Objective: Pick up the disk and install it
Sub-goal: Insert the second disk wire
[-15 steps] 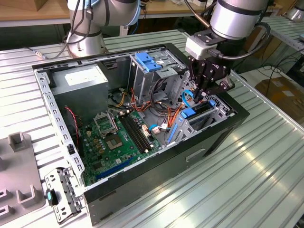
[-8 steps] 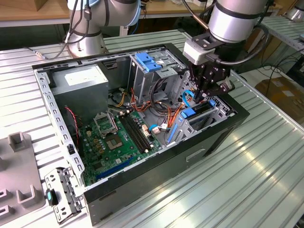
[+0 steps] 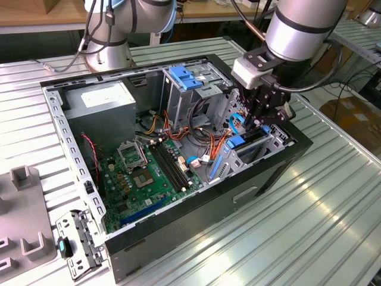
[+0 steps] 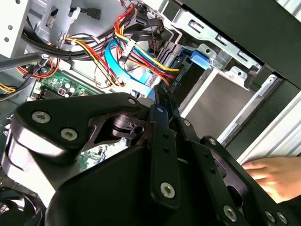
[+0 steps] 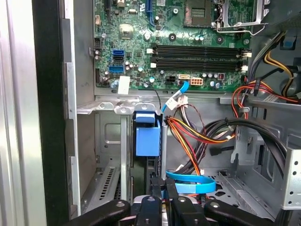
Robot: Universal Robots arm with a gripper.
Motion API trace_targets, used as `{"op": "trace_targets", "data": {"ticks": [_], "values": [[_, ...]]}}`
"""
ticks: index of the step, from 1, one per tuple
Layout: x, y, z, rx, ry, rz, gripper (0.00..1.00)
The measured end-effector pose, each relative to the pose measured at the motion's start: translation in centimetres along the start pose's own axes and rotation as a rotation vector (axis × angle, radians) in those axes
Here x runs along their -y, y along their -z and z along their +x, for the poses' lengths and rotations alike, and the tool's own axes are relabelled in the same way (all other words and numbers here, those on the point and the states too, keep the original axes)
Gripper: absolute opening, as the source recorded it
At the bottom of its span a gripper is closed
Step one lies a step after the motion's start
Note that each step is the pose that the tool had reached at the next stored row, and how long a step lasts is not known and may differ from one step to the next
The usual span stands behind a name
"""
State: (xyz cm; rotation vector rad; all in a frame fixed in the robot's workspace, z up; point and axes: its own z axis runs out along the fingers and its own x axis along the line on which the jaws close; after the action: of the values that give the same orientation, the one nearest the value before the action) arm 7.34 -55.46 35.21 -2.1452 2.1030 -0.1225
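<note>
Item: open computer case (image 3: 196,223), black-sided, lying on a ribbed metal worktop (image 3: 309,238), side panel off, interior exposed. Contents, exterior view: green motherboard (image 3: 149,179) on the case floor; grey power supply box (image 3: 101,101) at the far corner towards the exterior view's left; tall metal cage with blue plastic top (image 3: 187,77) at the far side; bundles of red, orange, yellow and black cables (image 3: 199,140) between the cage and the board. The disk (image 3: 237,142): seated on edge in the drive bay at the case's end towards the exterior view's right, only its blue plastic end and a dark edge visible; in the first wrist view the blue end (image 5: 145,136) stands in a narrow slot between metal bay walls, just beside the cable bundle. Tool (image 3: 260,124): black, inside the case directly over the drive bay, close to the disk's blue end; in the first wrist view the tool (image 5: 163,193) has its fingers drawn together on a flat blue ribbon cable (image 5: 188,181), which loops out from between them. Second wrist view: tool (image 4: 162,101) near the disk (image 4: 200,56); a person's hand (image 4: 277,174) resting outside the case wall. Loose items on the worktop, exterior view's left: grey moulded fixture (image 3: 21,208); metal bracket with blue latch (image 3: 74,244)
</note>
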Motion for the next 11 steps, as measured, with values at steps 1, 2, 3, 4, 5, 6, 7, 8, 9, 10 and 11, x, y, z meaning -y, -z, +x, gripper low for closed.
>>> {"op": "trace_targets", "data": {"ticks": [1,2,3,4,5,6,7,8,9,10,11], "values": [[-0.07,0.01,0.06,0.0019,0.0,0.0033,0.16],[-0.13,0.01,0.1,0.0027,0.0,0.0048,0.16],[-0.2,0.0,0.16,0.0037,0.0,0.0067,0.16],[-0.27,-0.01,0.27,0.0049,0.0,0.009,0.16],[-0.27,-0.02,0.32,0.0055,0.0,0.0103,0.16],[-0.27,-0.03,0.37,0.0059,0.0,0.0109,0.16],[-0.28,-0.05,0.44,0.0063,0.0,0.0116,0.16],[-0.29,-0.06,0.51,0.0067,0.0,0.0123,0.16],[-0.3,-0.08,0.57,0.0071,0.0,0.013,0.16],[-0.3,-0.1,0.63,0.0075,0.0,0.014,0.16],[-0.31,-0.15,0.71,0.0081,0.0,0.015,0.16]]}}
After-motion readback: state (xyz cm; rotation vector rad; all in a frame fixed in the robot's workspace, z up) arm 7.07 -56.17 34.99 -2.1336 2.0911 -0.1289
